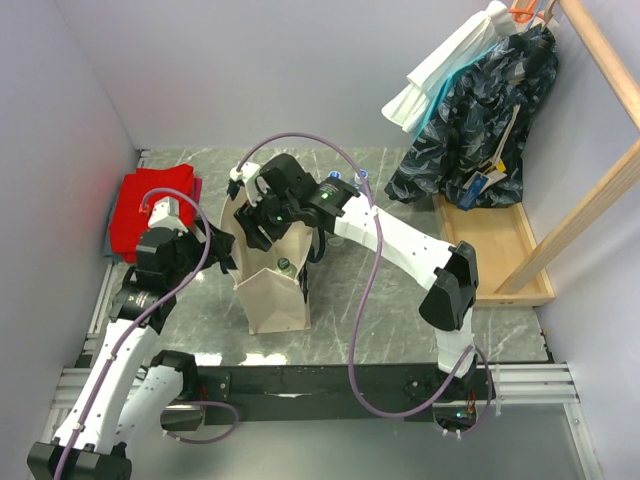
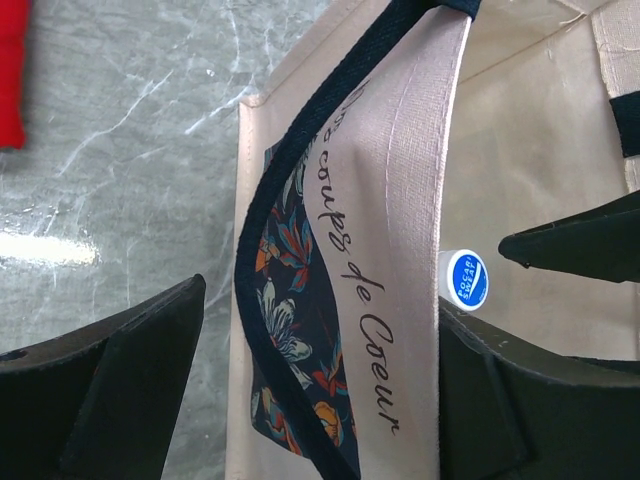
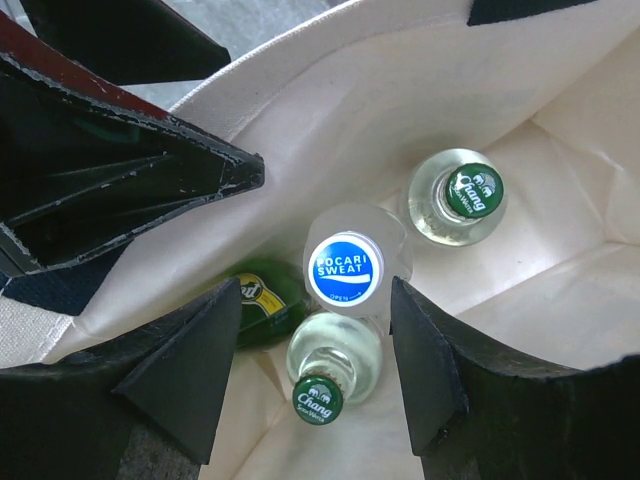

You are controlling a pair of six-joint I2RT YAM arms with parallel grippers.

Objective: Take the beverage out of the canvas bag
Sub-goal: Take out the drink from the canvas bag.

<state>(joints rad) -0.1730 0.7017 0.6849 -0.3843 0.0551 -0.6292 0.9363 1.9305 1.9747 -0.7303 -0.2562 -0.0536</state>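
The beige canvas bag [image 1: 275, 300] stands open near the table's front middle. My left gripper [image 1: 222, 250] is open astride its left wall [image 2: 400, 200], one finger [image 2: 120, 380] outside and one finger [image 2: 520, 400] inside. My right gripper [image 1: 265, 225] hangs open inside the bag's mouth. In the right wrist view its fingers [image 3: 430, 370] flank a clear bottle with a blue Pocari Sweat cap [image 3: 344, 270], not touching it. Two clear Chang bottles [image 3: 474, 190] [image 3: 320, 398] and a green bottle [image 3: 255, 300] stand beside it. The blue cap also shows in the left wrist view [image 2: 466, 278].
A red folded cloth [image 1: 150, 210] lies at the far left. Clothes [image 1: 480, 110] hang on a wooden rack with a wooden base tray [image 1: 500, 250] at the right. The bag's navy strap [image 2: 290, 180] runs between my left fingers. My left finger [image 3: 130, 180] sits close beside my right gripper.
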